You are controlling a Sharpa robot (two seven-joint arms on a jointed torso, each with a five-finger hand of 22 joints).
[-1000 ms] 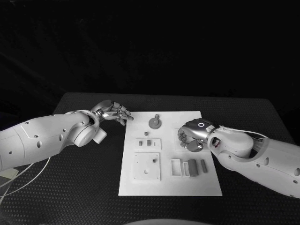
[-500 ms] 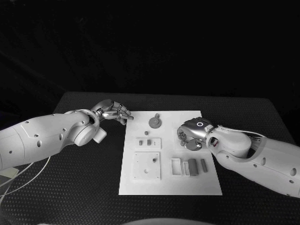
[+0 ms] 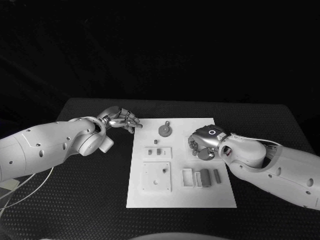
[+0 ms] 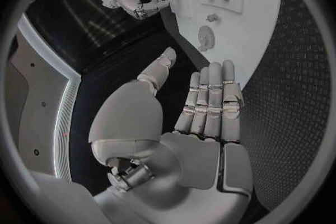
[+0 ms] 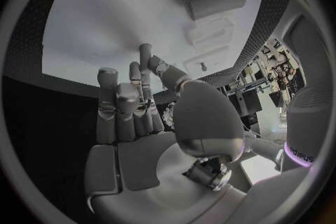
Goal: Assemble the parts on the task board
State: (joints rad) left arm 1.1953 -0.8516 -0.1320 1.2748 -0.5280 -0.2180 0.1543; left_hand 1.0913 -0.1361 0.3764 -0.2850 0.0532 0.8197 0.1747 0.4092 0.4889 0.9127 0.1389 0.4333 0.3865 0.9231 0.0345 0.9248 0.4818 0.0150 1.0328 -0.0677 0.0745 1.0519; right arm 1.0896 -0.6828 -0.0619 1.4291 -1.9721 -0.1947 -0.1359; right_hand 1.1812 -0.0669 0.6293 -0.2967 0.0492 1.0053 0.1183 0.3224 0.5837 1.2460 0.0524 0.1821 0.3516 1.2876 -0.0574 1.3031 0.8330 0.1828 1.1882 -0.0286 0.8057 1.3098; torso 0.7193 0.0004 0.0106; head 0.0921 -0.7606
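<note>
Parts point(image 3: 202, 177) lie on the white board point(image 3: 181, 200) mid-table, a round one point(image 3: 164, 131) near its far edge. Left hand point(image 3: 119, 119) hovers off the board's far left corner, fingers partly bent, holding nothing. Right hand point(image 3: 204, 142) hangs over the board's right side, empty, fingers loosely apart.

The task board point(image 3: 181, 195), a white rectangular plate, lies flat on the table. On its far end rests a round grey part point(image 3: 164, 131) with a small stem. Nearer lie a small square block point(image 3: 158, 152) with pegs, a larger square block point(image 3: 157, 177) with holes, and beside that a row of grey bars point(image 3: 205, 178).
</note>
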